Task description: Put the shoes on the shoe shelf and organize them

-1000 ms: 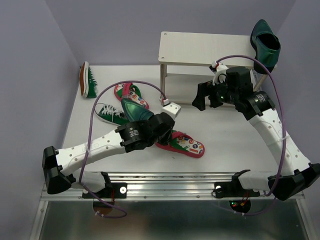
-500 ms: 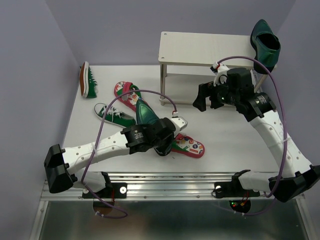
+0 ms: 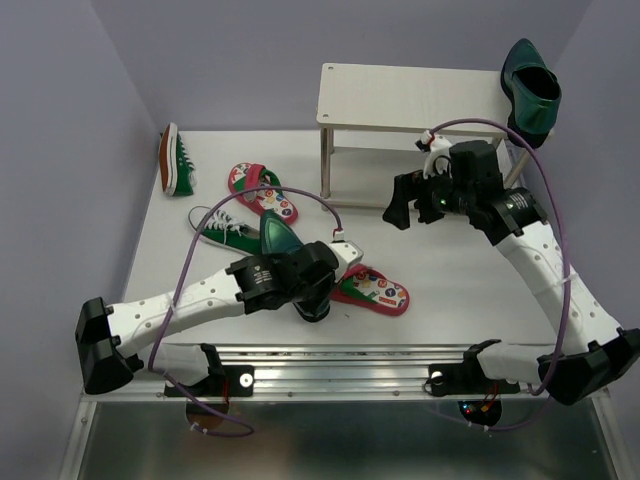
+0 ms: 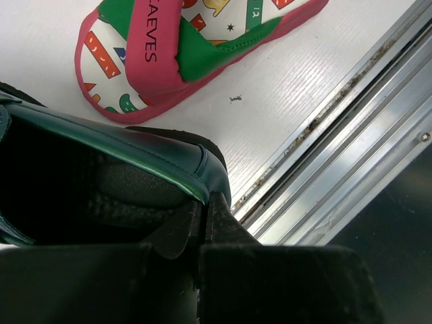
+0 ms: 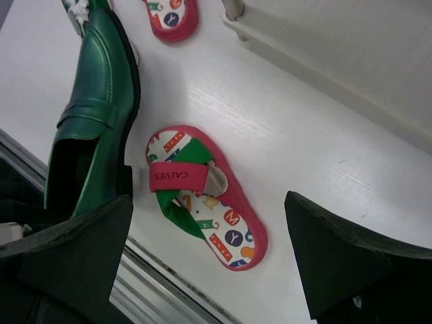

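Observation:
My left gripper is shut on the heel rim of a shiny dark teal loafer, toe pointing away, held near the table's front edge. In the left wrist view the fingers pinch the loafer's rim. The second loafer stands at the right end of the pale shoe shelf. My right gripper is open and empty in front of the shelf, above a red flip-flop. That flip-flop lies beside the held loafer.
The other flip-flop and a green sneaker lie left of the shelf. A second sneaker lies on its side by the left wall. A metal rail runs along the front edge. The shelf leg shows.
My left arm has swung the loafer right, then back toward the front edge, now beside the near flip-flop. The right gripper has shifted slightly left and stayed open.

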You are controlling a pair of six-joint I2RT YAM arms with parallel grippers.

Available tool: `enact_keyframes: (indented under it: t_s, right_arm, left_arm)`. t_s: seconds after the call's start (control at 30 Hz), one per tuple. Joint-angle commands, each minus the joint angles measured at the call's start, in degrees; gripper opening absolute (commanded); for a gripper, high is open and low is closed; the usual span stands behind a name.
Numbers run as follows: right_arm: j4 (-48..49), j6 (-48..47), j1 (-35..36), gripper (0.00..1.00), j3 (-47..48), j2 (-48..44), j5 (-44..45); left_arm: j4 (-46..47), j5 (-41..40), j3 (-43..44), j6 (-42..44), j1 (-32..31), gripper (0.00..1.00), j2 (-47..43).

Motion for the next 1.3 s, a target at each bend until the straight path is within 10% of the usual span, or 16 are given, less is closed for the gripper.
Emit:
enact_keyframes:
  t_s: [0.0, 0.73, 1.07, 1.27]
  right_arm:
    - [-0.9, -1.2, 0.9, 1.0, -4.5, 0.4, -1.7]
    - [22.2, -3.8, 12.5, 0.8, -26.4, 11.8, 6.4]
    - [25.1, -1.0, 13.0, 0.1, -28.8, 13.6, 10.8]
    - [18.6, 6.6, 13.0, 0.03, -30.6, 6.4, 20.9]
  left_arm:
    - [1.7, -2.6, 1.4, 1.9, -0.2, 0.0, -5.6]
    - [3.1, -3.7, -1.0, 0.0, -0.2, 0.0, -5.5]
    - [3.8, -4.9, -0.8, 0.5, -0.2, 0.0, -5.4]
    - [5.4, -3.9, 0.4, 1.7, -0.1, 0.0, -4.1]
